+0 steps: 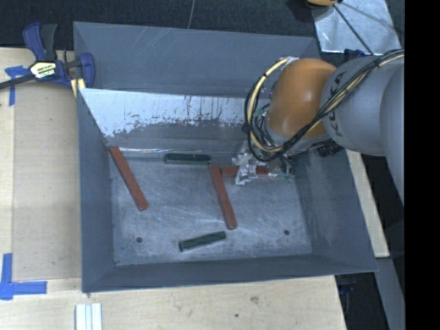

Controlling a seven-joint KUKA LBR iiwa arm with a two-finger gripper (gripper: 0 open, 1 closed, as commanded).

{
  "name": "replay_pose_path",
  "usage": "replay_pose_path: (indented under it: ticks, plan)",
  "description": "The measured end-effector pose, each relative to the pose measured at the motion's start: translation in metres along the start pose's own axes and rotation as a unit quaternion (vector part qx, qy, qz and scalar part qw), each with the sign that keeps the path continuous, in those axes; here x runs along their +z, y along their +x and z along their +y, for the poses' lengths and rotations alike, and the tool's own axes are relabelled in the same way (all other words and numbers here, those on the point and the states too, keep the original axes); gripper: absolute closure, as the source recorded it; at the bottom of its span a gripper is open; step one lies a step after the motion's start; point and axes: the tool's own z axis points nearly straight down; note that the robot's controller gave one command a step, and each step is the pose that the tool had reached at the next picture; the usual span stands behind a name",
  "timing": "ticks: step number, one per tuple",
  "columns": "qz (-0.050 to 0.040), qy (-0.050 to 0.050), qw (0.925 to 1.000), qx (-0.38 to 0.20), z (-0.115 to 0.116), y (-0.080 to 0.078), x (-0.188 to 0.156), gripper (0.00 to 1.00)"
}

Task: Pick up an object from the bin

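Grey metal bin [96, 218] with five bars in it: reddish-brown left stick [128, 179] at 9 o'clock, slanted; dark green upper bar [187, 159] at 12 o'clock; dark green lower bar [202, 241] at 6 o'clock; reddish-brown centre stick [224, 201] near the middle, slanting toward 5 o'clock; another reddish-brown bar crosswise at the gripper. Gripper [246, 170] low at 2 o'clock, just beside that centre stick's upper end; contact and opening impossible to tell.
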Motion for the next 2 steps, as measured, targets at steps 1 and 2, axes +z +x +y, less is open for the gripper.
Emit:
replay_pose_path:
  ticks: [1, 2]
  plan:
    - [0.0, 0.0, 1.0, 0.0, 0.0, 0.0, 0.0, 1.0]
    - [0.0092, 0.001, 0.9994, 0.033, 0.006, 0.022, -0.149, 1.0]
